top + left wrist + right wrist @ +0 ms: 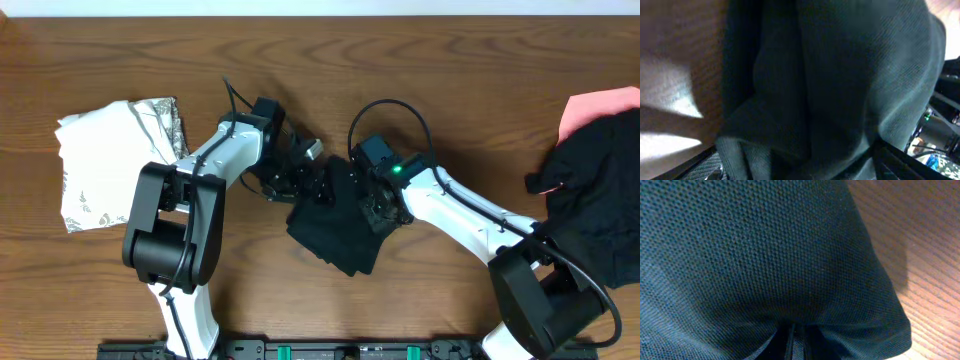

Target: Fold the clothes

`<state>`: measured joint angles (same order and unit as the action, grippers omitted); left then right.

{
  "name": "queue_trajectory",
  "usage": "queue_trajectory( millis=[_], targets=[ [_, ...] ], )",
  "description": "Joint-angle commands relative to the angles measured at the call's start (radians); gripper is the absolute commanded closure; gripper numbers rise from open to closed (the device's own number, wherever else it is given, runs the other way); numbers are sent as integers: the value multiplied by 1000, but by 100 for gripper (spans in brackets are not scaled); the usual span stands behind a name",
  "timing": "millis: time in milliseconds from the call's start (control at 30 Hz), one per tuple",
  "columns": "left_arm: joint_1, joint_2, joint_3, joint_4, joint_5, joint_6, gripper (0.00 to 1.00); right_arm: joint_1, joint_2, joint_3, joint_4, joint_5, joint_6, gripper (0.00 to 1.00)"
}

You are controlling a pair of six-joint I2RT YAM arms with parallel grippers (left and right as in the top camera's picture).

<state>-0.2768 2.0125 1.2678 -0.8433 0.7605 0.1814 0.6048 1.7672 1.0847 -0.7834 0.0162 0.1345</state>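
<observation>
Under the right gripper (pixel 378 208), which pinches it tight, the black shirt (pixel 335 232) lies bunched. Just beside it the left gripper (pixel 305 180) gapes wide, holding nothing. One-sided pulling could twist the shirt.

Right pincer (pixel 790 341), seemingly pinching black shirt (pixel 765 255)

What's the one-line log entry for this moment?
left gripper: open, at crumpled black fabric shirt | right gripper: shut on that shirt | fold: not finished

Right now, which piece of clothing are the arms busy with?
The black one at the centre; the white printed one lies far left, the black-and-pink heap far right, neither being handled.
</observation>
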Motion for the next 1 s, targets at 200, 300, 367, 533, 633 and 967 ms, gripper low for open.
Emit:
queue_trajectory(
  millis=[200, 300, 367, 533, 633, 967],
  targets=[
    [-14, 17, -61, 8, 15, 28, 12, -19, 27, -6, 44, 10, 18, 92],
    [-34, 17, -93, 35, 18, 28, 12, -19, 48, -6, 49, 10, 17, 92],
    [-45, 17, -101, 41, 18, 28, 12, -19, 71, -6, 51, 10, 17, 92],
    [-57, 17, -101, 41, 18, 28, 12, -19, 116, -6, 57, 10, 18, 93],
    [-57, 17, -101, 40, 18, 28, 12, -19, 118, -6, 72, 10, 18, 93],
    [-56, 17, -101, 36, 17, 24, 91, -19, 118, -6, 82, 10, 18, 93]
  ],
)
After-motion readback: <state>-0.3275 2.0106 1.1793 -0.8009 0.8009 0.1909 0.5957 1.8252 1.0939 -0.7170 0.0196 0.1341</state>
